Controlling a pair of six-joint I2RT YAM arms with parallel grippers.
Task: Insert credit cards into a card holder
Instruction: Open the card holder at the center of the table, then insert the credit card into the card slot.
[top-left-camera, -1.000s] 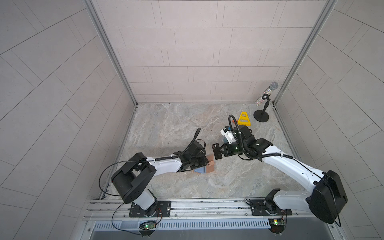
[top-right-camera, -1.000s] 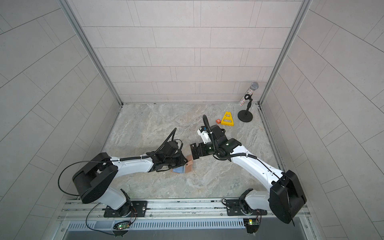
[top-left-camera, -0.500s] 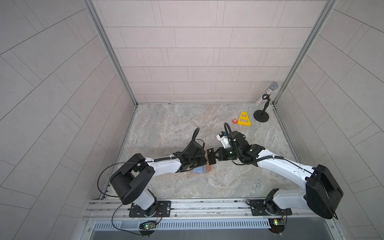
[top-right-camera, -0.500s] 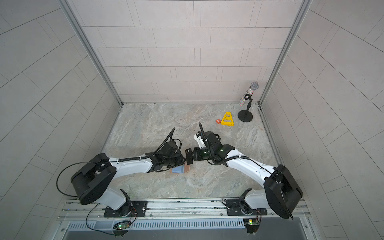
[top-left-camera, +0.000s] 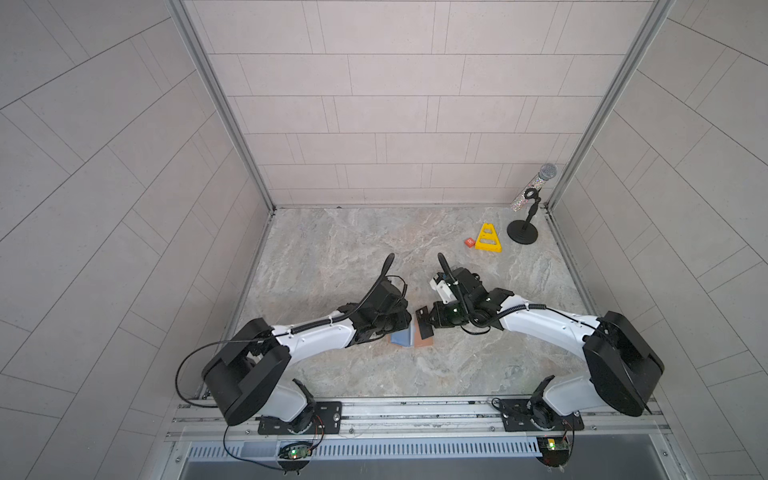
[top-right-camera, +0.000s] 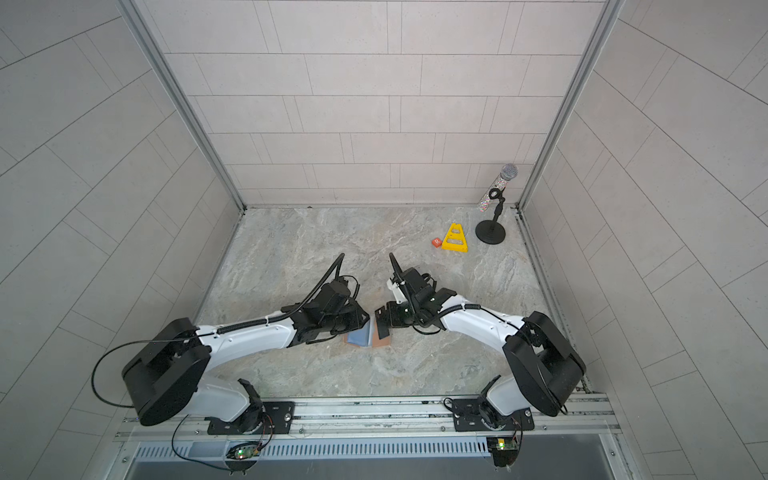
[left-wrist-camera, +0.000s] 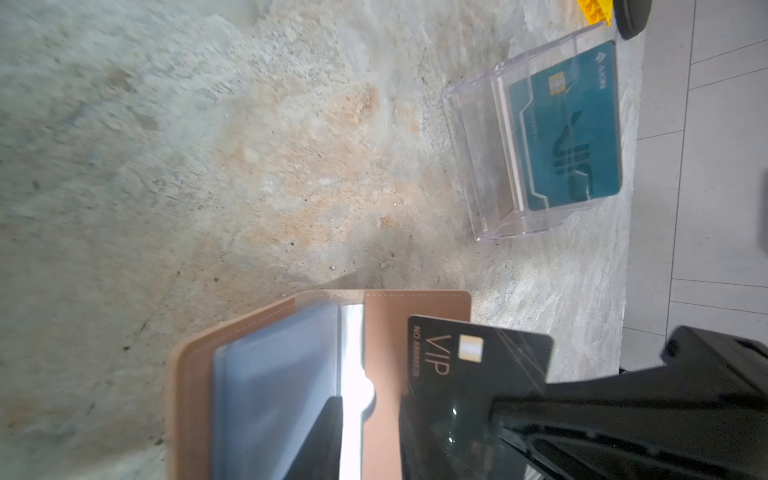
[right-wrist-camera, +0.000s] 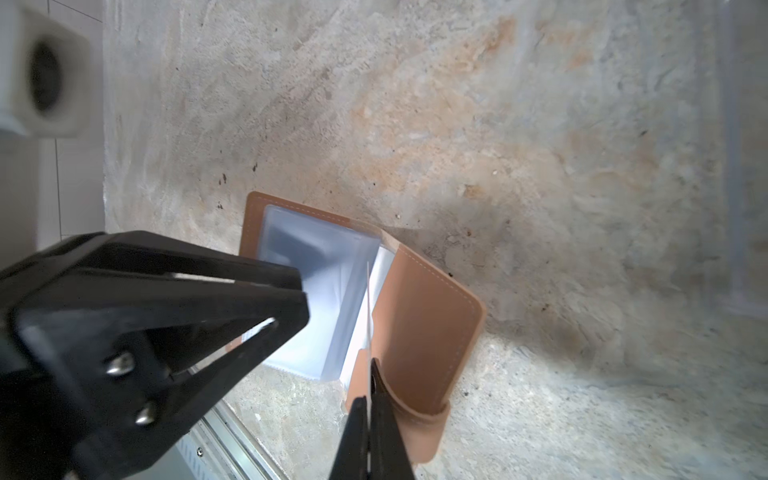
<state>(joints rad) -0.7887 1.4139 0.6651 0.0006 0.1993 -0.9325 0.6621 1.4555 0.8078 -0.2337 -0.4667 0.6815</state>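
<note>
One card holder (left-wrist-camera: 415, 307), one dark card (left-wrist-camera: 449, 365), one teal card (left-wrist-camera: 569, 133), one clear box (left-wrist-camera: 469, 124).

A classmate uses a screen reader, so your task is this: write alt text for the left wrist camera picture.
A dark VIP card, gripped by the right gripper, is held over an open tan card holder lying on a marble table. Farther off, a clear plastic box holds a teal card.

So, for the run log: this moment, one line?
right gripper: shut on dark card | over open card holder | left gripper: on sleeves
</note>
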